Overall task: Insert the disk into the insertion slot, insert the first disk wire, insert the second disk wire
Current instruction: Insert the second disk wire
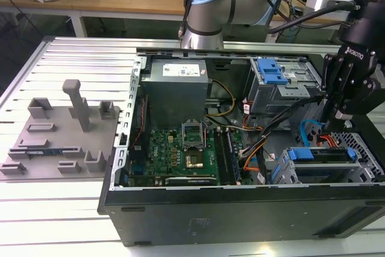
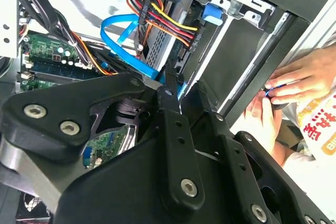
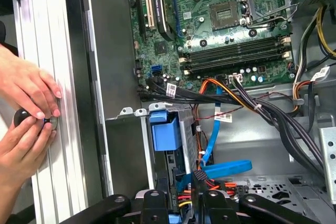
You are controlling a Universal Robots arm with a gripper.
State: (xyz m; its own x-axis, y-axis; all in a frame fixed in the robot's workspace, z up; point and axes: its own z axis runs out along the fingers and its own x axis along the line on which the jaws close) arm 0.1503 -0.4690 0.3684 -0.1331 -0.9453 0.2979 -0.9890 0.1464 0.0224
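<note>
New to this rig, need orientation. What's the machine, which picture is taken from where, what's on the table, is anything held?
The exterior view looks from off the arm at an open computer case lying on a slatted metal table. A robot arm stands behind it, and its black gripper hangs over the case's corner at the exterior view's right.

There, the disk, in its bright blue carrier, sits in the insertion slot, a low grey cage. A blue flat cable and a bundle of coloured wires run at the disk's end.

A grey fixture plate with upright blocks lies on the table at the exterior view's left.

Both wrist views ride on the arm and look past the gripper's black linkage into the case. A person's hands rest at the table's edge.

The gripper holds nothing.
</note>
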